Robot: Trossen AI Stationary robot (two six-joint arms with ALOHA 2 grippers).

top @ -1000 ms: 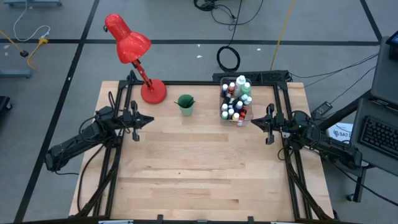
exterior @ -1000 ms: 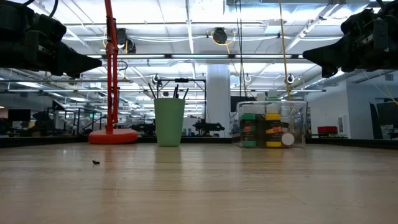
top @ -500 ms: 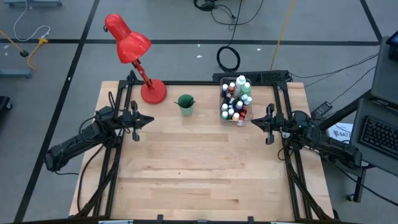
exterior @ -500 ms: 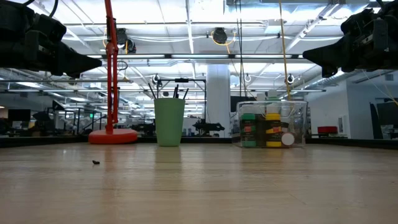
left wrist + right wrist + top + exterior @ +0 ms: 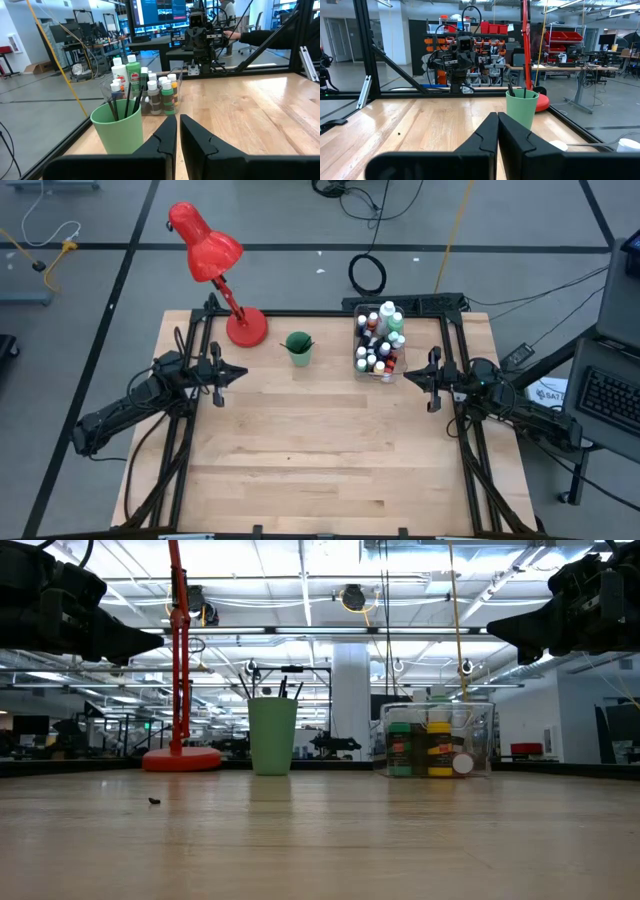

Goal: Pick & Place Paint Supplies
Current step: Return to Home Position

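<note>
The small white-capped paint bottles stand packed inside the clear plastic bin, so the job seems finished. The left gripper, well apart from the bin, and the right gripper, just beside it, hover empty with fingers pressed together, probably resting.

Both arms look matt black from end to end. The left arm and the right arm are built of slim straight links joined by thicker, rounded housings. The left claw has two black, angular fingers, broad at the root and narrowing to blunt tips, with stepped edges. The right claw is the same make. Head-on, each wrist is a boxy black block. A thin dark cable loops above the left one.
</note>
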